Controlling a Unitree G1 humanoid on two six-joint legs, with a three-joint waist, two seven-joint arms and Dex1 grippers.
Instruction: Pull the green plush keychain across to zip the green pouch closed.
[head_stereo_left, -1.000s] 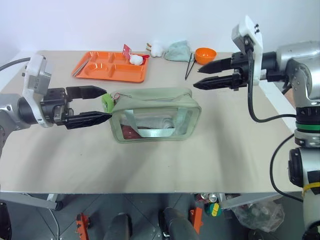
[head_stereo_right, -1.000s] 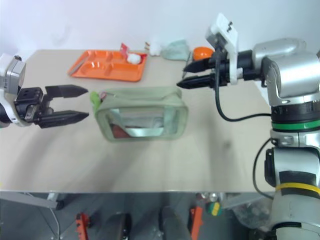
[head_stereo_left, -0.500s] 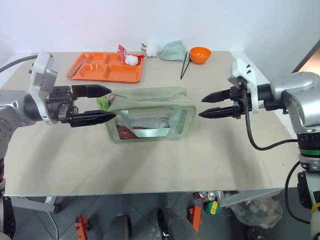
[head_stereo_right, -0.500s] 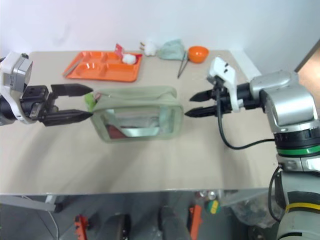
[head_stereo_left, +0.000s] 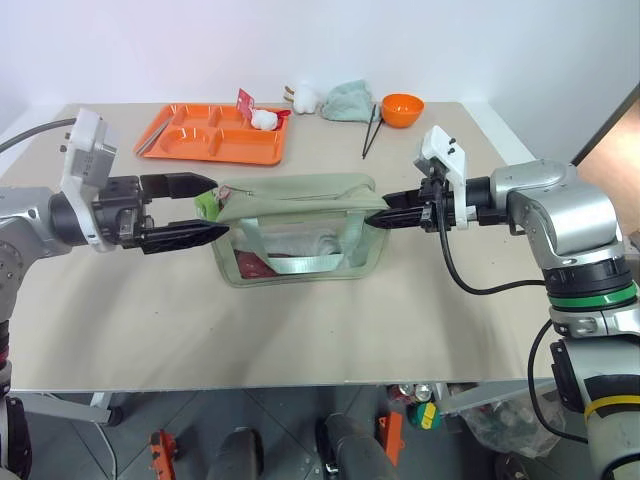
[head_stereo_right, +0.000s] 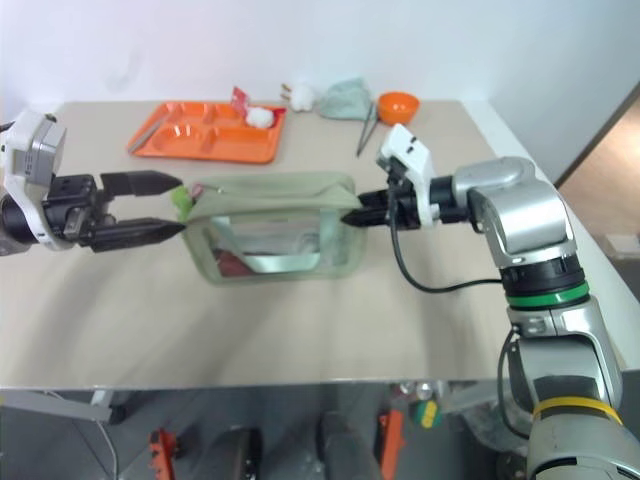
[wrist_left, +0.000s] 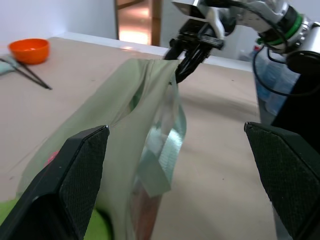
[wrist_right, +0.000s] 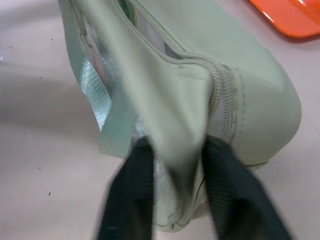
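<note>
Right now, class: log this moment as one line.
right gripper: shut on sage-green fabric pouch end | left gripper: open beside lime-green fuzzy keychain | zip: not pulled

The green pouch (head_stereo_right: 272, 226) is pinched at its right end by the right pincer (head_stereo_right: 352, 217). The left pincer (head_stereo_right: 160, 207) is held agape around the green plush keychain (head_stereo_right: 185, 197) at the left end.

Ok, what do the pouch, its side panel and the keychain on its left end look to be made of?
The green pouch looks like matte woven fabric: soft folds, stitched seams and a zipper on top. Its side panel appears to be clear glossy plastic, since the contents show through and it reflects light. The green plush keychain looks like fuzzy lime plush, though little of it shows. The strap seems shiny webbing.
</note>
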